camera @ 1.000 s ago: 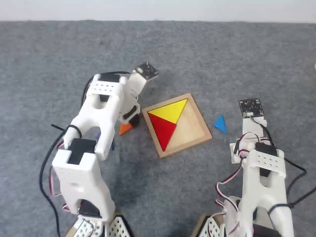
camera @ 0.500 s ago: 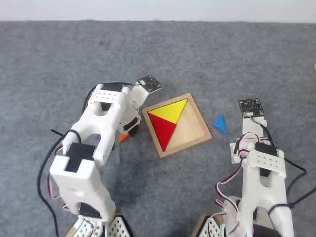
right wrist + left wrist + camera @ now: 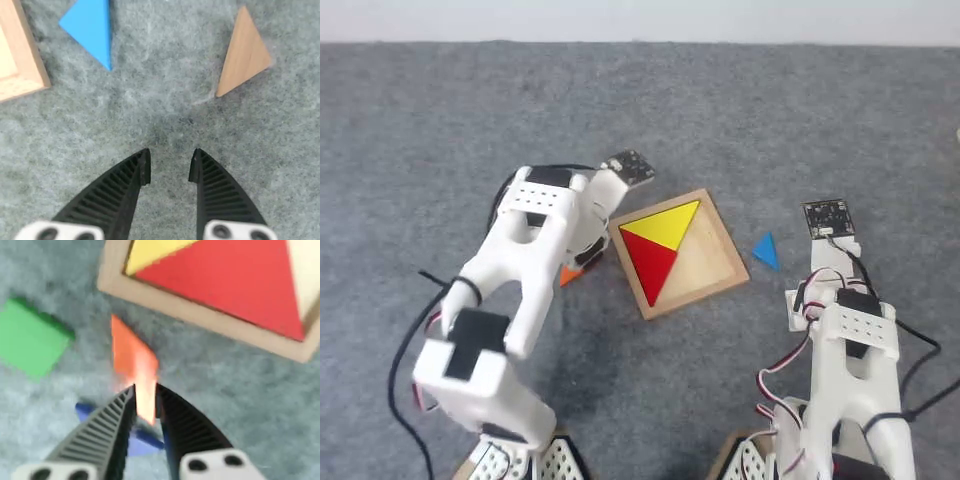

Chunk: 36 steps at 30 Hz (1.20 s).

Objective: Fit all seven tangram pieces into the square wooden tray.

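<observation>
Over the last second the left arm has drawn its wrist back a little, toward the robot, and the orange piece [image 3: 130, 355] has slid a little nearer and further under the arm. The left tool [image 3: 145, 389] is closed down on that orange piece, which stands on edge between the fingers just left of the tray's rim, over a dark blue piece [image 3: 82, 410] and with a green piece [image 3: 30, 337] close by on the bench. I read this as a grasp still being worked at beside the tray, not yet placed. The tray holds the yellow triangle [image 3: 665, 228] and the red triangle [image 3: 653, 262], so most of the job remains. The right arm has not stirred: its right tool [image 3: 170, 155] hangs parted and empty above the bench, near the blue triangle [image 3: 90, 27] and a plain wooden triangle [image 3: 245, 50] lying right of the tray.
</observation>
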Motion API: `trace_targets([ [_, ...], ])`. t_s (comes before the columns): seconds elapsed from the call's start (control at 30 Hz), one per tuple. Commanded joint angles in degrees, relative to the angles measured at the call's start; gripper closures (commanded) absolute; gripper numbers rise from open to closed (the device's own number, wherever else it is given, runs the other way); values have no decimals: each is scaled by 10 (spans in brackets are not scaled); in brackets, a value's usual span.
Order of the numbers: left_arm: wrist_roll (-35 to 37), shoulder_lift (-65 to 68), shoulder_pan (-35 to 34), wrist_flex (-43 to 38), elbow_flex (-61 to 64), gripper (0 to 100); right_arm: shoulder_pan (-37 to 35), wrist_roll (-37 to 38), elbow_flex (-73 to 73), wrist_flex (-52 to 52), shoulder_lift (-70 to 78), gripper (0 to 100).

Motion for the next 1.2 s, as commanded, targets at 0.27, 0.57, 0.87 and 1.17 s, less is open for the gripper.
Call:
trace_targets([
  [0.27,-18,-33,-26,-33,29,799,2,3,-4,-10,-19,843],
  [0.57,-26,80,-26,-99,19,797,2,3,-4,-10,-19,843],
  [0.87,-25,88,-26,-91,0,848,2,4,-4,-10,-19,843],
  [1.17,-10,85,-11,-82,-3,974,2,4,-4,-10,-19,843],
])
